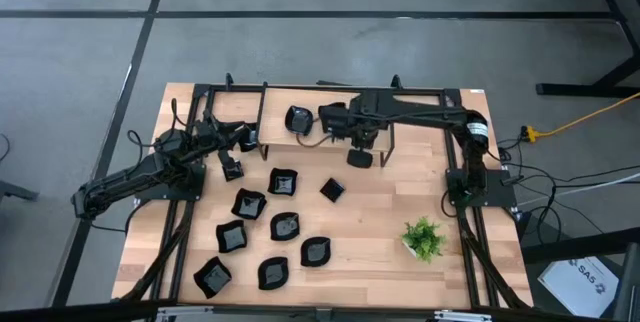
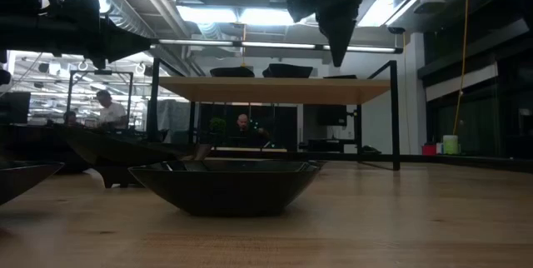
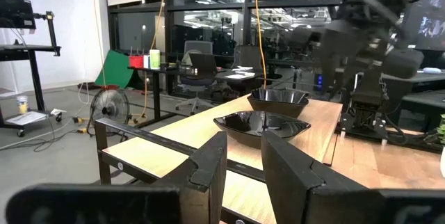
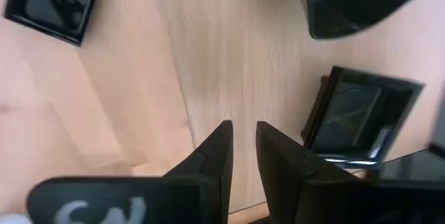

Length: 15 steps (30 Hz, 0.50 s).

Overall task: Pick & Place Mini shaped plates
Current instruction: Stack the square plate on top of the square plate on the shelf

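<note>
Several small glossy black plates lie on the wooden table, among them a square one (image 1: pixel 332 190) and a wavy one (image 1: pixel 283 181). Two more plates (image 3: pixel 263 122) (image 3: pixel 278 97) rest on the raised wooden shelf (image 2: pixel 275 91) at the far side. My right gripper (image 1: pixel 360 159) hangs high, just in front of the shelf, pointing down. Its fingers (image 4: pixel 242 137) stand a narrow gap apart over bare wood, with a square plate (image 4: pixel 361 116) beside them. My left gripper (image 1: pixel 232 170) waits at the table's left, open and level, its fingers (image 3: pixel 243 151) empty.
The shelf's black metal frame (image 1: pixel 230 90) spans the table's far side. A small green potted plant (image 1: pixel 424 237) stands near the right front. One plate (image 2: pixel 229 185) fills the foreground of the low view. People sit in the room behind.
</note>
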### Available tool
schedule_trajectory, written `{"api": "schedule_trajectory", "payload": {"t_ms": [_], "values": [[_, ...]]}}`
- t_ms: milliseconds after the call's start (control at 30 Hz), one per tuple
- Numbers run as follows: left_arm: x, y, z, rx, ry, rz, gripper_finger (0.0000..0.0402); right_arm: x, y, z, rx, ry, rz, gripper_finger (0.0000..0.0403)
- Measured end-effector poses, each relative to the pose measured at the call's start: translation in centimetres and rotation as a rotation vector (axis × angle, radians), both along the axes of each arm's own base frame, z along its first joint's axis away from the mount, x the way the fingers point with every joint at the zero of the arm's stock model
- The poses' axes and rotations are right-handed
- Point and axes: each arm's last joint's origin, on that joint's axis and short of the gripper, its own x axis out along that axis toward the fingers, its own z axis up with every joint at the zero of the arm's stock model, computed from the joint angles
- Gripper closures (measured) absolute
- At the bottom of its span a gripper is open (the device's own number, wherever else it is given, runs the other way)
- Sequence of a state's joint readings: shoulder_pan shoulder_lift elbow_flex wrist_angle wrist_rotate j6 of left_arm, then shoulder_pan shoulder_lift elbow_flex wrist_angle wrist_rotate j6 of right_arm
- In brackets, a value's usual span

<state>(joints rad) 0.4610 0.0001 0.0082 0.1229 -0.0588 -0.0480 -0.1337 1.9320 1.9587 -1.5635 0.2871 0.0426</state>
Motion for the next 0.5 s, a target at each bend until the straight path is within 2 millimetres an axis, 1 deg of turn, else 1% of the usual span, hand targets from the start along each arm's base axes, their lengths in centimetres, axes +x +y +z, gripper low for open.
{"api": "schedule_trajectory", "payload": {"t_ms": [133,267,367,500], "values": [[0.0,0.0,0.0,0.0,0.0,0.0,0.0315,0.3,1.2,0.1,-0.08,0.012,0.077,0.0338],[0.0,0.0,0.0,0.0,0.0,0.0,0.0315,0.4,2.3,0.5,-0.063,-0.003,0.191,0.0338],[0.0,0.0,0.0,0.0,0.0,0.0,0.0315,-0.2,2.8,1.7,0.009,-0.064,0.274,0.0338],[0.0,0.0,0.0,0.0,0.0,0.0,0.0315,-1.0,2.8,3.7,0.079,-0.208,0.279,0.0338]]}}
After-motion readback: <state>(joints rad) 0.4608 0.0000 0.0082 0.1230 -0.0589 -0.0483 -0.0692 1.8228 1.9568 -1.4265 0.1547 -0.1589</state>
